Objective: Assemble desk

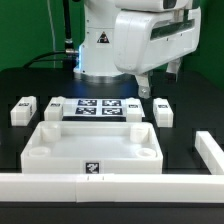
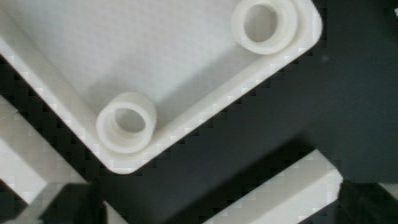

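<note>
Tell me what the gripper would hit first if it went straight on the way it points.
Most likely the black table or the white piece beside the desk slab: the wrist view shows them between the fingers, with the slab off to the upper left. In the exterior view the gripper hangs pointing down, but depth there is unclear.

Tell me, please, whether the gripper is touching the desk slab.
Apart. The exterior view shows the gripper hanging up high, with the marker board visible between it and the desk slab.

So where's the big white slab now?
Exterior view: the desk slab lies centre, between the marker board behind it and the white rail in front.
</note>
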Controlling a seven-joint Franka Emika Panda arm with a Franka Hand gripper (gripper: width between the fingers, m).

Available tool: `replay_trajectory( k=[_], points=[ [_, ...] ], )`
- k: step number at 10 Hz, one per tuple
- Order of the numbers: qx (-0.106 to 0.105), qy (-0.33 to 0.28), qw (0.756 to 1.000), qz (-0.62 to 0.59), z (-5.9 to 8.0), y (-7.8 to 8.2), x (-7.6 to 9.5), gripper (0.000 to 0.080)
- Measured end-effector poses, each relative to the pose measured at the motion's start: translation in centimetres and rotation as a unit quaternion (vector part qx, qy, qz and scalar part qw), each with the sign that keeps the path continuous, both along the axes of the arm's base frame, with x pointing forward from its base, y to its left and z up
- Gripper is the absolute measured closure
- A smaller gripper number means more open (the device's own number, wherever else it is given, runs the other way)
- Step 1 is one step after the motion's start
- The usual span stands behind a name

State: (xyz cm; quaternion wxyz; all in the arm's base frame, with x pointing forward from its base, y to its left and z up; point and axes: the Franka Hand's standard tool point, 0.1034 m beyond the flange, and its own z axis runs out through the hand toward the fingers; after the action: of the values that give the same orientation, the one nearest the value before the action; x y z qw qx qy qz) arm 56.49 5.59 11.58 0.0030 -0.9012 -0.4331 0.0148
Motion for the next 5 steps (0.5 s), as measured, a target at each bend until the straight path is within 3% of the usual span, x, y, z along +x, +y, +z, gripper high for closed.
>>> replay_trajectory(
  k=[5],
  points=[
    [0.0,0.0,1.0,0.0,0.0,0.0,0.0,0.015]
  ],
)
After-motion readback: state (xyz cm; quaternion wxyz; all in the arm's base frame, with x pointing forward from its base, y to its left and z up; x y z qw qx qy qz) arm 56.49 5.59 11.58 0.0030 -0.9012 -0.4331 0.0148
